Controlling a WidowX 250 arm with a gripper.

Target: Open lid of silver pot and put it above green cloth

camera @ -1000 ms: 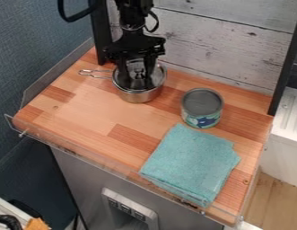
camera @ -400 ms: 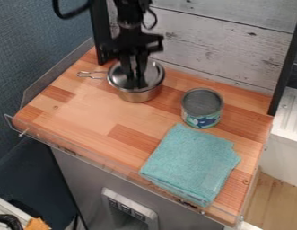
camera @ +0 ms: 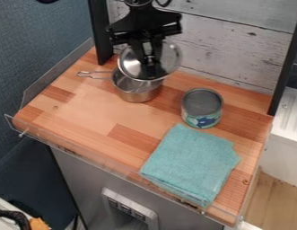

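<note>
1. The silver lid (camera: 128, 66) is hanging over the silver pot (camera: 137, 95), tilted and set off toward the right; part of the pot's mouth is showing. I can't tell whether the lid's lower edge is touching the rim.
2. The black gripper (camera: 151, 67) is closing its fingers at the lid's middle, drawn in and holding the lid; the knob is partly hiding between them.
3. The pot is sitting near the back of the wooden top (camera: 85, 112), its looped wire handle (camera: 93, 74) pointing left.
4. The tin can (camera: 203, 108) is standing between the pot and the cloth, rather to the right, and its near side is almost meeting the cloth's back corner.
5. The green cloth (camera: 189, 164) is lying folded by the front edge, away from the lid, with warm planks running between it and the pot.
6. A clear guard (camera: 72, 151) is edging the front, and pale, weathered boards (camera: 210, 49) are rising behind.
7. The lid is gleaming smooth and round, the can is wearing a teal, dark-patterned label, and the cloth is looking soft and nubbly.
8. The arm is coming in from the top edge, its claw pointing down.
</note>
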